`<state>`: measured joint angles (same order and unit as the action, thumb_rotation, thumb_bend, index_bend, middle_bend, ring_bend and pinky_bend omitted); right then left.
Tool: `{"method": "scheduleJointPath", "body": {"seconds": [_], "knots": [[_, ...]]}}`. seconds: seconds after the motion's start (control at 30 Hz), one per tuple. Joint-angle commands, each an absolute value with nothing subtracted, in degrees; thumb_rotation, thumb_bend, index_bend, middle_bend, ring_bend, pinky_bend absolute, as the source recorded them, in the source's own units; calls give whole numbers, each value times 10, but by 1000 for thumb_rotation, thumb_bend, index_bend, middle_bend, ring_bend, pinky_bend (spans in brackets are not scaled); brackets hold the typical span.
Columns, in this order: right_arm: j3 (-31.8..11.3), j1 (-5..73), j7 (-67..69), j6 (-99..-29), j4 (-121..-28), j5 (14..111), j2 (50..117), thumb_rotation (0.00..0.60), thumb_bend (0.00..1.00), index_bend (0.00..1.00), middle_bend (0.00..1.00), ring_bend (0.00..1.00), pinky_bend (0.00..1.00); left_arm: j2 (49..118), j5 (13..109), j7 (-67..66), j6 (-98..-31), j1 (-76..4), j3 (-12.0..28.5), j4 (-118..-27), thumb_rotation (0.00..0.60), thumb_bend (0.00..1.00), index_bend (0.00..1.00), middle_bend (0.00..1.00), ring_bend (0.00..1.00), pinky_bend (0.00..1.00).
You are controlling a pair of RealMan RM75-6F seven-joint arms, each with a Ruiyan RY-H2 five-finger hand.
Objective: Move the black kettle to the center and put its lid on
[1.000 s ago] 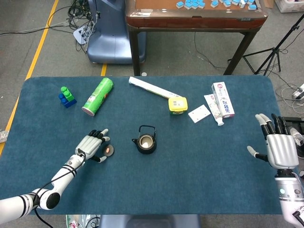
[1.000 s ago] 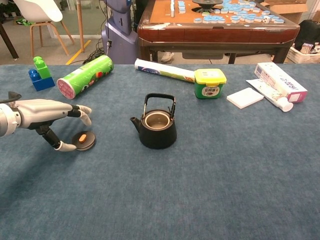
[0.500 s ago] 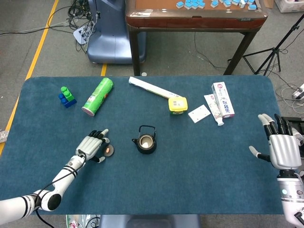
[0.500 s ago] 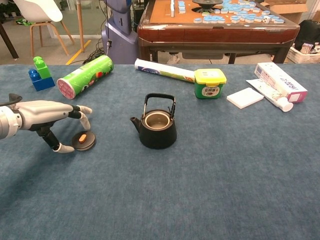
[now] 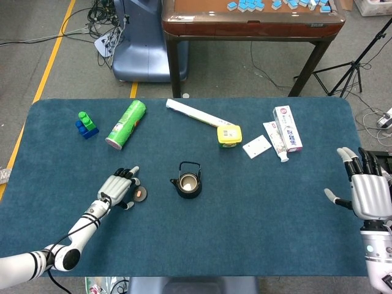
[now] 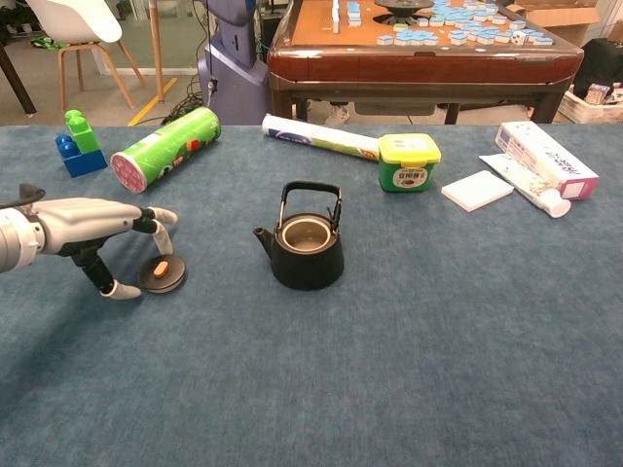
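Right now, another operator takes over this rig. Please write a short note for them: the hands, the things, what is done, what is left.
Left hand: beside the lid, at its left, thumb and fingertips close to its edge; the lid lies flat on the table, not lifted. A firm grip cannot be confirmed.
Right hand: open, holds nothing, at the table's right edge.
Black kettle: upright near the center, open top, handle raised.
Done: kettle seems placed.
Left: grip the lid, carry it right, set it on the kettle's opening.
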<state>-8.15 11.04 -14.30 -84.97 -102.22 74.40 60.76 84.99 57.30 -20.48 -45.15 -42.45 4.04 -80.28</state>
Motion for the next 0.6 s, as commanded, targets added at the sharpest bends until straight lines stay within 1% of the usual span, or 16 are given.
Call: {"method": "scheduleJointPath", "body": {"seconds": [0.03, 0.3, 0.47, 0.6], "knots": [[-82, 108, -141, -850, -1022, 744, 607, 600, 181, 128, 160, 0, 0, 852, 570, -205, -449, -426, 40, -800, 550, 246, 269, 0, 0, 0], [-84, 102, -135, -849, -1018, 743, 607, 600, 180, 131, 160, 0, 0, 858, 557, -208, -444, -432, 39, -793, 551, 246, 272, 0, 0, 0], [-86, 99, -132, -850, -1015, 743, 607, 600, 180, 133, 160, 0, 0, 861, 549, -210, -442, -435, 40, -792, 587, 246, 302, 0, 0, 0], [-87, 96, -129, -851, -1014, 743, 606, 600, 180, 134, 160, 0, 0, 863, 545, -211, -441, -438, 40, -794, 586, 246, 322, 0, 0, 0]]}}
